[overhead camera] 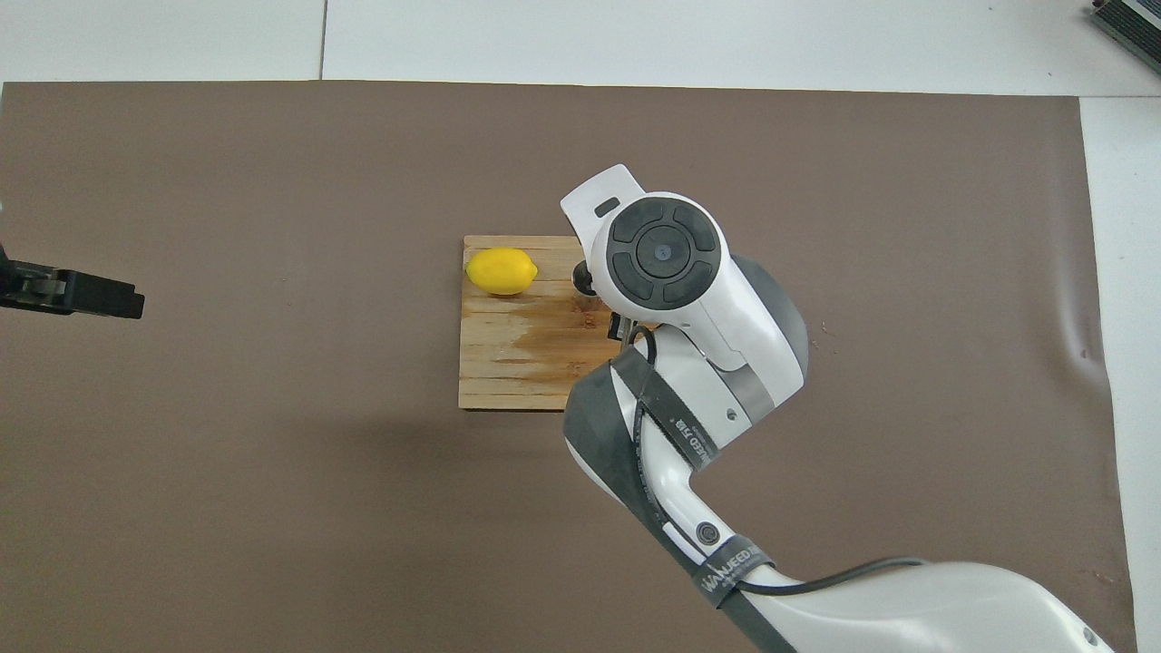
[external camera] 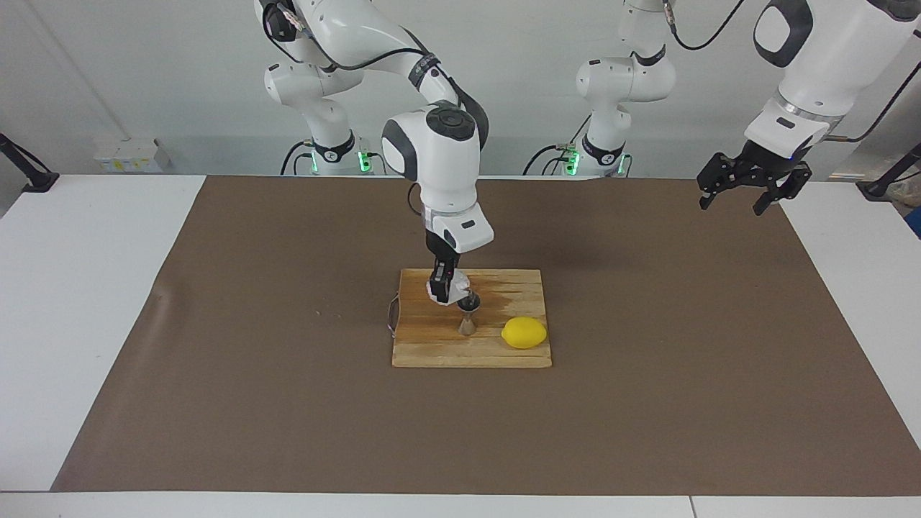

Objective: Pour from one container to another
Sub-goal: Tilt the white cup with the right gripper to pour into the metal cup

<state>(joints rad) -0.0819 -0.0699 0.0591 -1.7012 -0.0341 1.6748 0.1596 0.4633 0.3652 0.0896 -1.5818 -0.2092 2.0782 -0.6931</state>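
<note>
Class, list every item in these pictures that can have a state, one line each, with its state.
Glass: held tipped over the jigger by the right tool.
Jigger: upright on the board.
Lemon: lying on the board, beside the jigger.
Left tool: open, empty, waiting over the mat.

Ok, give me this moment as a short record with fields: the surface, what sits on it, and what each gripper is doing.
surface: wooden cutting board on a brown mat
receiver: small silver hourglass-shaped metal jigger, upright on the board
source: small clear glass tumbler, tipped at the jigger's mouth
bystander: yellow lemon on the board, beside the jigger
right gripper: shut on the tumbler, over the board
left gripper: open, empty, waiting above the mat's edge
</note>
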